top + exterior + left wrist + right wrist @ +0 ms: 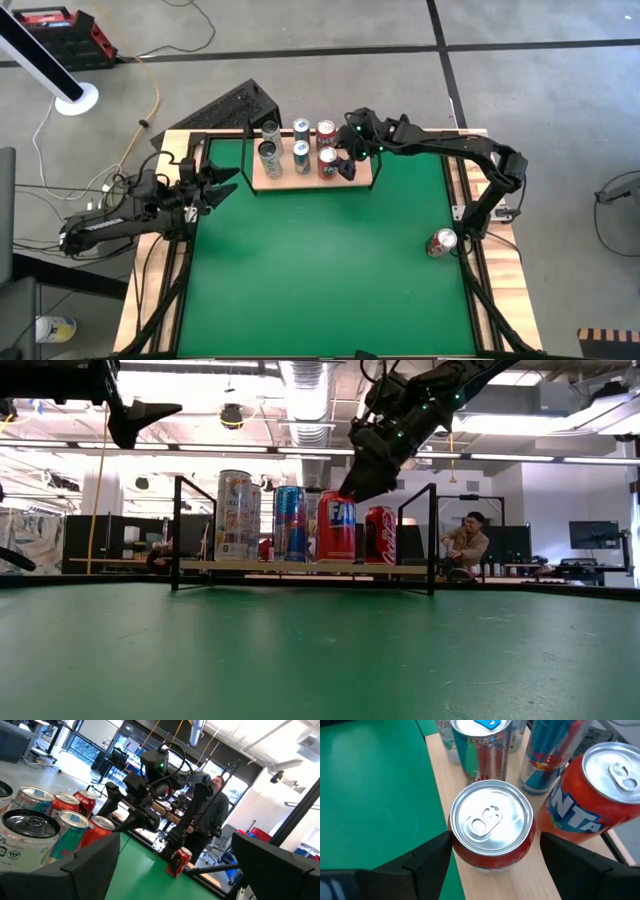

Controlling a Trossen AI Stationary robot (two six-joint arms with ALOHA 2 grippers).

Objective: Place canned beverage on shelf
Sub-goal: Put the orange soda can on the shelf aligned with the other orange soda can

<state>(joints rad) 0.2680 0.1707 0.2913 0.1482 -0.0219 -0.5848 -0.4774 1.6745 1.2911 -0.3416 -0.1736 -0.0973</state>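
The left end effector (222, 183) hangs over the left edge of the green mat (320, 270), its fingers spread and holding nothing, pointing toward the shelf (300, 181) at the table's (500, 290) far side. On that light-wood board with its thin black wire frame stand seven cans in two rows: two silver cans (270, 152) at the left end, two blue-topped cans (302, 150) in the middle, and three red ones to their right. The rear red ones are an orange-red Fanta can and a red cola can; the front one is another Fanta can (492, 827), upright near the board's front edge. The right end effector (347, 163), on an arm reaching in from the table's right side, is above that front can; in the right wrist view its dark fingers (427, 857) stand parted on either side of the can, apart from its wall. In the low view its tip (352, 488) sits just over the red cans' tops. One more red canned beverage (442, 242) stands upright on the mat near the right edge, well apart from the shelf
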